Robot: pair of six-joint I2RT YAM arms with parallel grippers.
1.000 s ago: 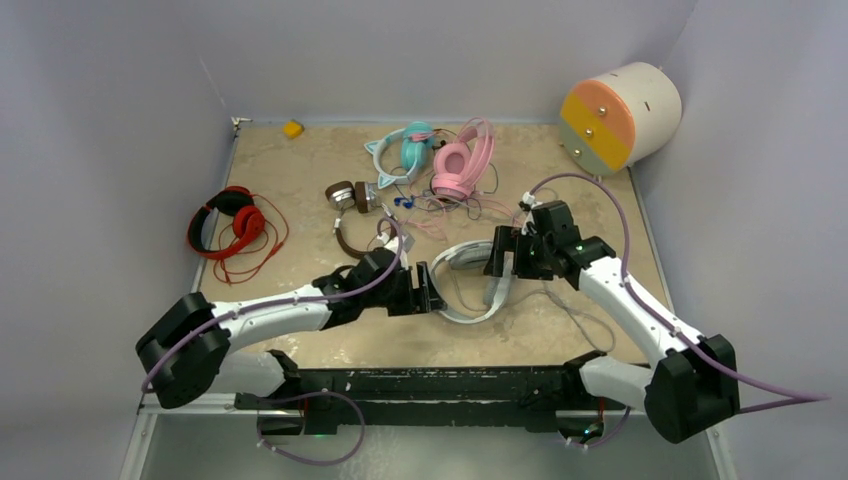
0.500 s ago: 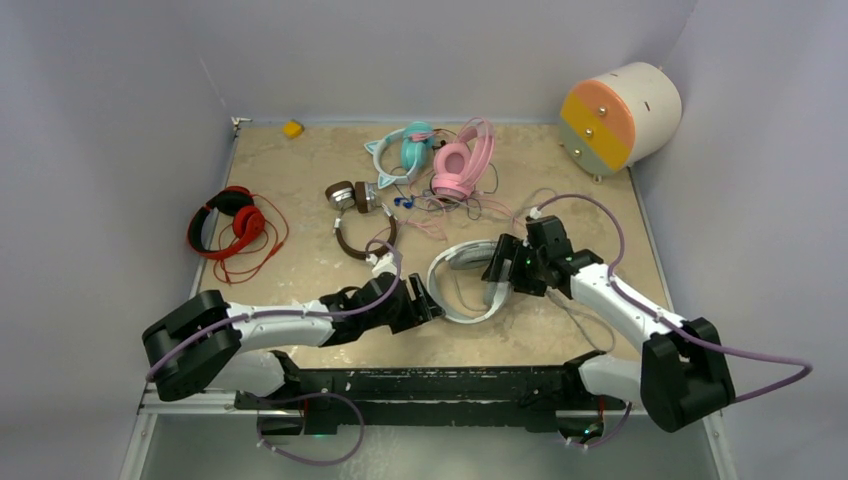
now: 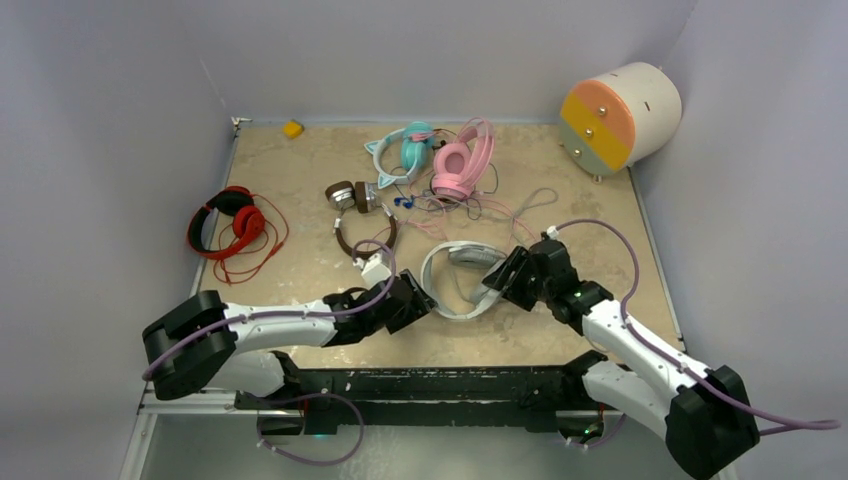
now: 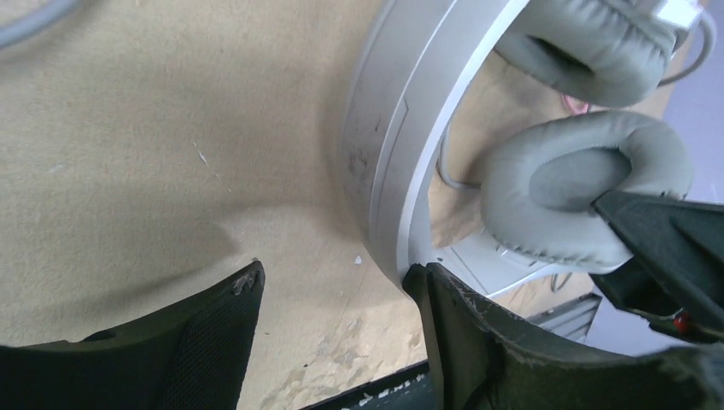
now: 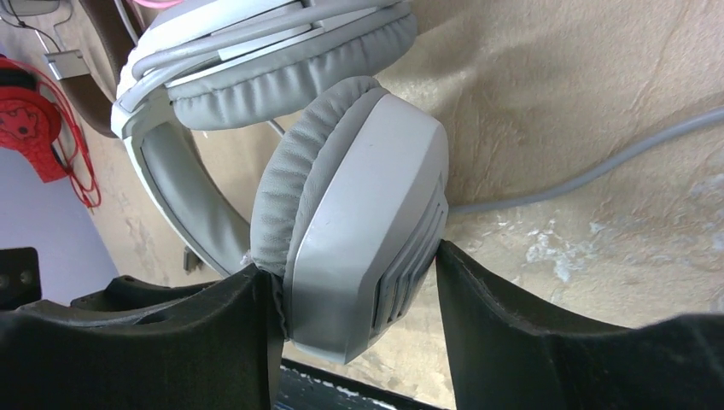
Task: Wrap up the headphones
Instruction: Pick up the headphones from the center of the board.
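Observation:
The grey-white headphones [image 3: 455, 272] lie at the table's middle, cups folded in under the band. My right gripper [image 3: 500, 278] is shut on one ear cup [image 5: 367, 222], one finger on the pad, the other on the ribbed shell. My left gripper [image 3: 418, 302] stands open at the headband's [image 4: 401, 128] near-left bend, with one fingertip [image 4: 420, 278] touching the band's edge and only table between the jaws. A grey cable [image 5: 598, 171] trails off to the right. The pink headphones [image 3: 462, 160] and the brown pair with silver cups [image 3: 352, 215] lie further back.
Teal cat-ear headphones [image 3: 400, 150] sit beside the pink pair, with thin cords tangled between them. Red headphones [image 3: 230, 225] with a red cord lie at the left edge. A big cylinder [image 3: 620, 115] rests at the back right, and a small yellow object [image 3: 292, 128] at the back.
My right gripper came down and toward the near edge and closed onto the ear cup. The left gripper drew back a little to the band's near-left bend. The headphones shifted slightly left.

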